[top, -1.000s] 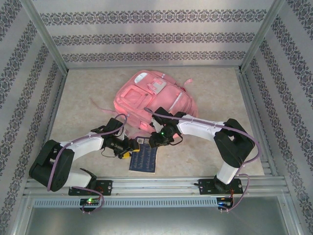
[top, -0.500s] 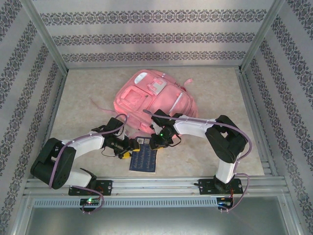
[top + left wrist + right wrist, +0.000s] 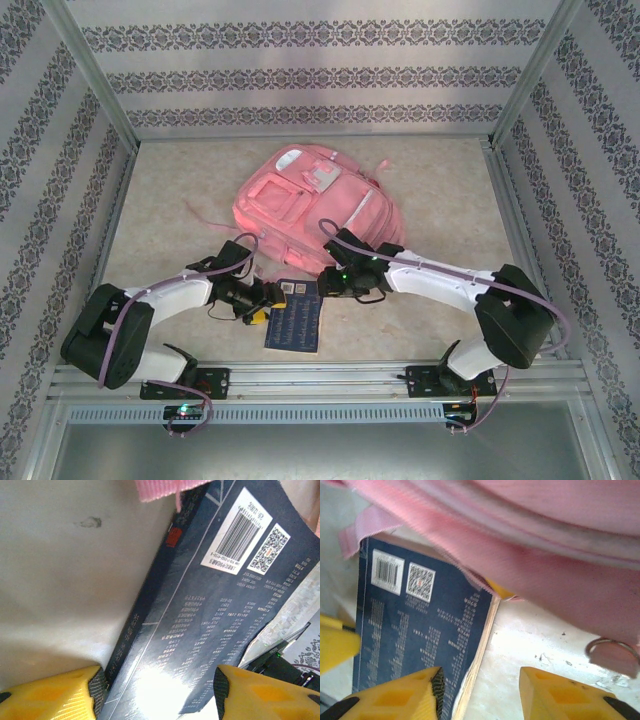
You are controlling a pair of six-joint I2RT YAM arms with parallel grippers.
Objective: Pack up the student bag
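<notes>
The student bag (image 3: 310, 205), a large pink backpack, lies flat at the middle of the table. Its lower edge fills the top of the right wrist view (image 3: 545, 555). A dark blue book (image 3: 295, 315) with a barcode lies just in front of it, its top tucked under the bag's edge (image 3: 420, 630). My left gripper (image 3: 262, 302) is at the book's upper left. It stands open, its yellow fingers (image 3: 50, 695) straddling the book's left edge. My right gripper (image 3: 333, 285) is open over the book's right edge and the bare table (image 3: 480, 695).
Patterned walls and metal posts enclose the table on three sides. An aluminium rail (image 3: 320, 378) runs along the near edge. A pink strap end (image 3: 160, 487) and a metal ring (image 3: 612, 652) hang from the bag near the book. Bare tabletop (image 3: 450, 200) lies right of the bag.
The right gripper has opened wider and shifted slightly right, and its elbow has swung out to the right. The left arm and the book have stayed put.
</notes>
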